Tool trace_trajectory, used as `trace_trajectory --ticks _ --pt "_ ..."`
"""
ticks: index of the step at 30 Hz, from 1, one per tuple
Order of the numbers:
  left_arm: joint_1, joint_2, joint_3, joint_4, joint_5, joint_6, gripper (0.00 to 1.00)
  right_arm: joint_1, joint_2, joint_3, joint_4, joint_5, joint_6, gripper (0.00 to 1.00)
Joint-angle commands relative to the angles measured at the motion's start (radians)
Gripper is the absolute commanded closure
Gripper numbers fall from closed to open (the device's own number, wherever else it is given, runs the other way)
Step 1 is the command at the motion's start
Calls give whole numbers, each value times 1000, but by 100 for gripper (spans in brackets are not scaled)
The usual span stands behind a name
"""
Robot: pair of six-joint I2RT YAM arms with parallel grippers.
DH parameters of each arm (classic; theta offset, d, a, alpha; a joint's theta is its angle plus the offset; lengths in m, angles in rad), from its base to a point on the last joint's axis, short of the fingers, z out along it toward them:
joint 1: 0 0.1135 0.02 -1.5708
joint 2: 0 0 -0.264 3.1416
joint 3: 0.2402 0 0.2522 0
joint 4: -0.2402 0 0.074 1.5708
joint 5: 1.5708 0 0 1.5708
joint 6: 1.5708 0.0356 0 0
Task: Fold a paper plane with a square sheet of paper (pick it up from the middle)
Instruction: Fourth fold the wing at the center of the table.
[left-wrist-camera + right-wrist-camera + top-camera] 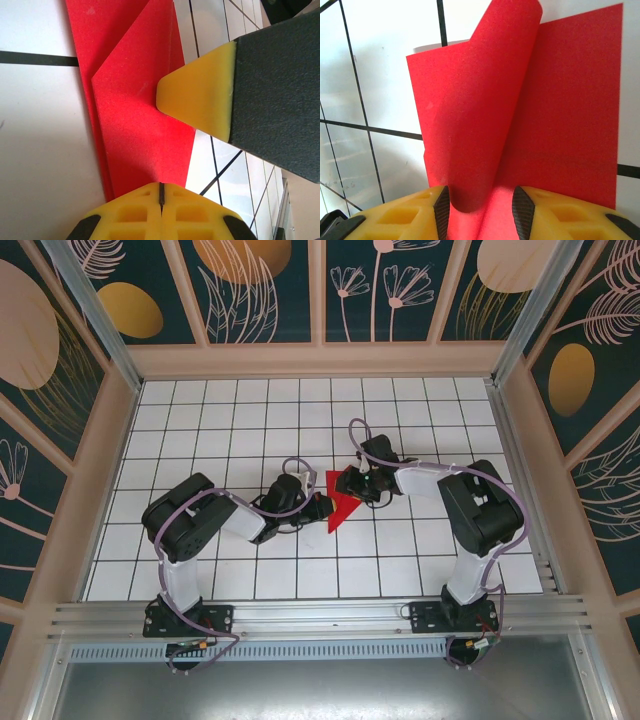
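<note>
Right, status. Red paper sheet [340,510] lies on the white-tiled counter [230,420], about mid-counter, between the two claws. It's partly folded. From the top camera it reads as a red wedge narrowing toward the near edge.

Left claw [320,506] sits at the sheet's left side, with the arm reaching in low from the left. On the left wrist camera the left claw [161,194] has its yellow tips fully together, seam closed, right at the sheet's [135,115] edge. I can't tell whether the paper is nipped between the tips or just pinned under them. Layers show here: a diagonal fold edge lies over a lower layer, all flat on the tiles.

Right claw [352,484] is at the sheet's far right corner. On its wrist camera the right claw [481,212] has its jaws partway apart. A flap [470,115] of the sheet [570,100] curls up off the flat layer and stands in the gap. The flap touches one dark pad [441,210], and I see no squeeze on it. One yellow fingertip [197,97] of the right claw shows on the left wrist camera, on or just above the top layer. I can't confirm contact.
</note>
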Motion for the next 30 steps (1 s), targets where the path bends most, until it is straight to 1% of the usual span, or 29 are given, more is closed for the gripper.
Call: trace_trajectory --ticks 1,13,25,27,30 --pt "3 15 2 -15 -11 -16 96 6 112 -45 -99 98 -17 56" --pt "2 16 -7 29 14 -26 94 29 172 -3 -157 158 -28 56" --pt "2 20 -16 17 0 -31 94 29 215 16 -203 215 -25 51" --pt "2 18 -17 13 -2 -31 94 49 219 18 -204 219 -25 51" --pt "1 16 -17 -2 -11 -28 94 52 230 23 -211 225 -23 50"
